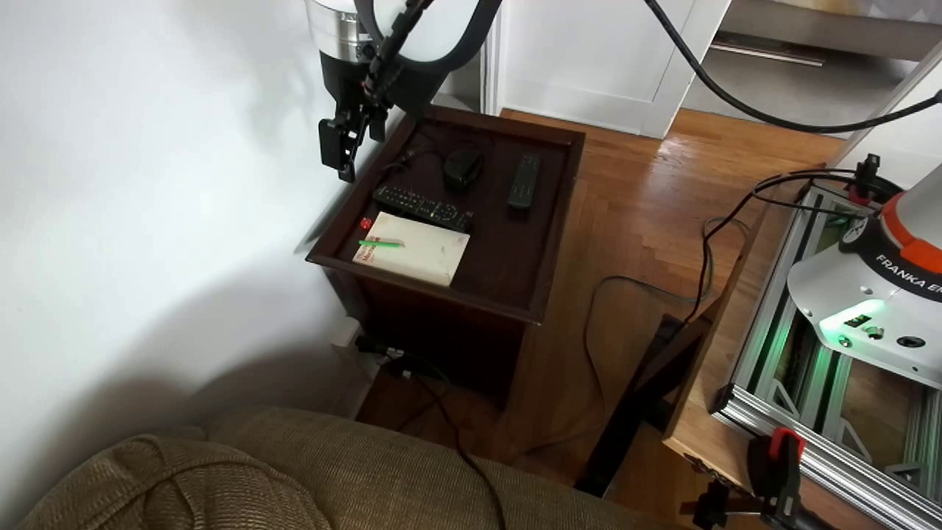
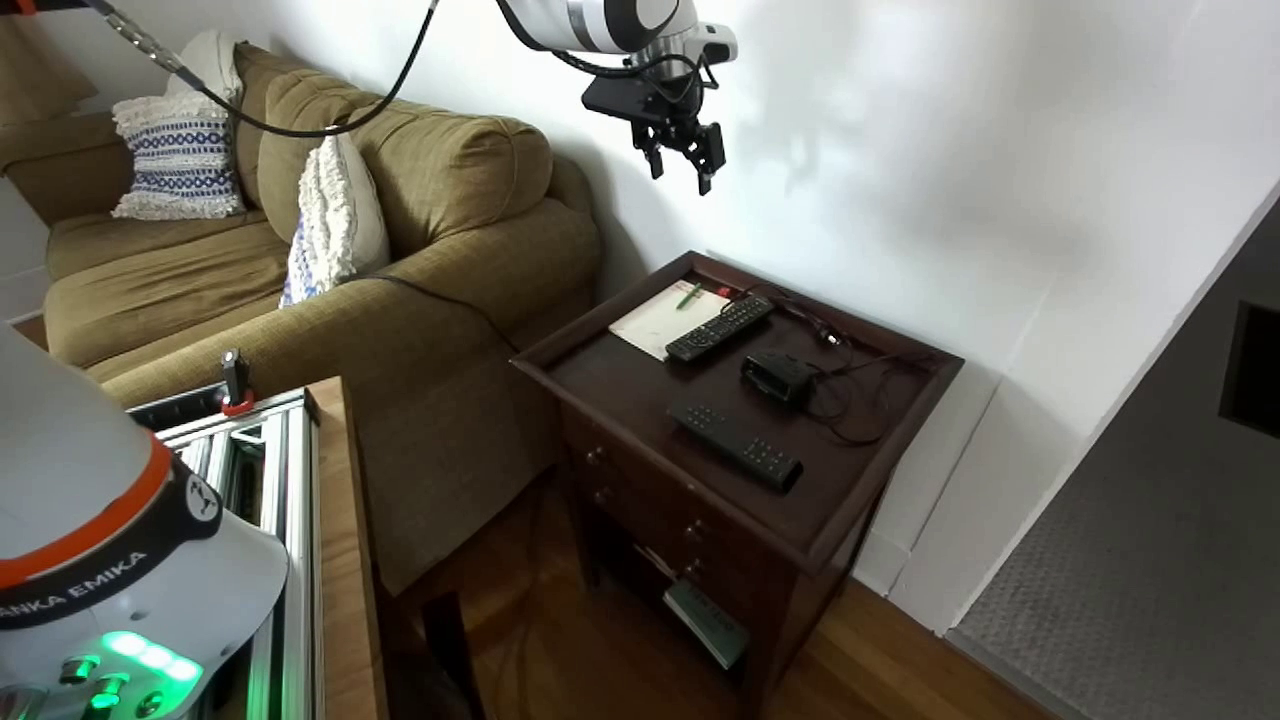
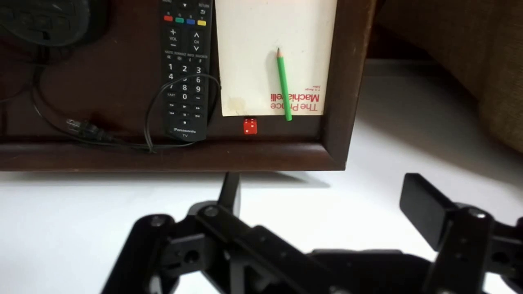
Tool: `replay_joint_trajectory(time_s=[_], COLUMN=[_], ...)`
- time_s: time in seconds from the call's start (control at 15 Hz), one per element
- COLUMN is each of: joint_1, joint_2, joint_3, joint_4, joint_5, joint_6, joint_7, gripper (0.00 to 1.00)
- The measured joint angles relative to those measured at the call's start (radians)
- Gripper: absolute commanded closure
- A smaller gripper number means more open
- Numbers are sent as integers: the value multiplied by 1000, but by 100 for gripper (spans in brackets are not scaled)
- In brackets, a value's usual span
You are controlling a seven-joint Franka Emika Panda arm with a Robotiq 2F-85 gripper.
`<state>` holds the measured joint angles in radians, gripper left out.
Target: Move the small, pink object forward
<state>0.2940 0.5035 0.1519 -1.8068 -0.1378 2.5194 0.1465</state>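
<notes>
The small, pink object is a tiny red die with white pips. In the wrist view the die (image 3: 250, 126) lies on the dark wooden table, between the book's edge and the raised rim. It also shows in both exterior views, as a red speck (image 1: 366, 223) and near the wall (image 2: 724, 292). My gripper (image 3: 327, 200) is open, with its fingers wide apart and nothing between them. In both exterior views the gripper (image 1: 356, 153) hangs above the table's wall side, close to the wall (image 2: 680, 180), well above the die and apart from it.
A pale book (image 3: 273, 49) with a green pencil (image 3: 284, 83) on it lies beside the die. A black remote (image 3: 186, 81) with a cable over it is near. Another remote (image 1: 524, 180) and a black device (image 1: 462, 168) lie further off. A raised rim (image 3: 163, 157) edges the table.
</notes>
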Motion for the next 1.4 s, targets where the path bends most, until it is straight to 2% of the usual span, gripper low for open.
replay_joint_trajectory(time_s=[0.67, 1.0, 1.4], joint_1=[2, -4, -8], joint_2=[17, 140, 277], joint_3=[-9, -42, -46], joint_4=[20, 111, 218], joint_5=[0, 4, 10], joint_6=[-2, -4, -4], joint_7=[0, 0, -5], gripper=[0, 0, 0])
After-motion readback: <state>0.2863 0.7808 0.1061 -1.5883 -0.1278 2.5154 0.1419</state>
